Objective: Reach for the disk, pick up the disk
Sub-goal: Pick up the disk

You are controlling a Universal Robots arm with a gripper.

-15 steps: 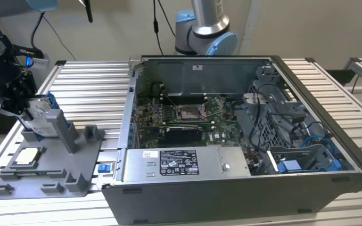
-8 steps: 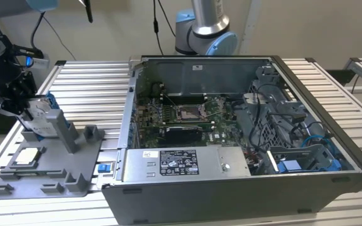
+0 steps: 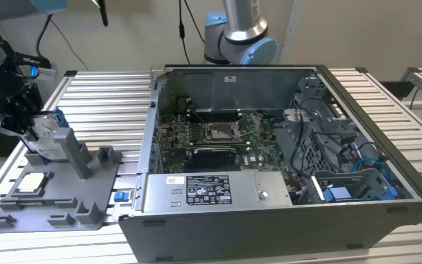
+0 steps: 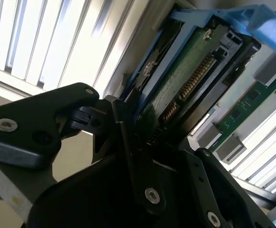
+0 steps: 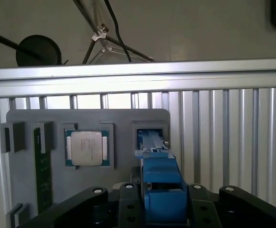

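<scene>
**Gripper clamped on the disk**

The gripper (image 3: 25, 124) pinches the disk (image 3: 50, 142) by its upper end, with the blue caddy between its fingers in both wrist views. The disk stands upright over the grey tray (image 3: 57, 201) near the square chip (image 3: 31, 182). The open computer case (image 3: 270, 236) lies well apart, to the exterior view's right.

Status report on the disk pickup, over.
Gripper shut on the disk, at its blue caddy. Disk upright in the grey fixture slot, not yet lifted out. Nothing seen in the way.
</scene>
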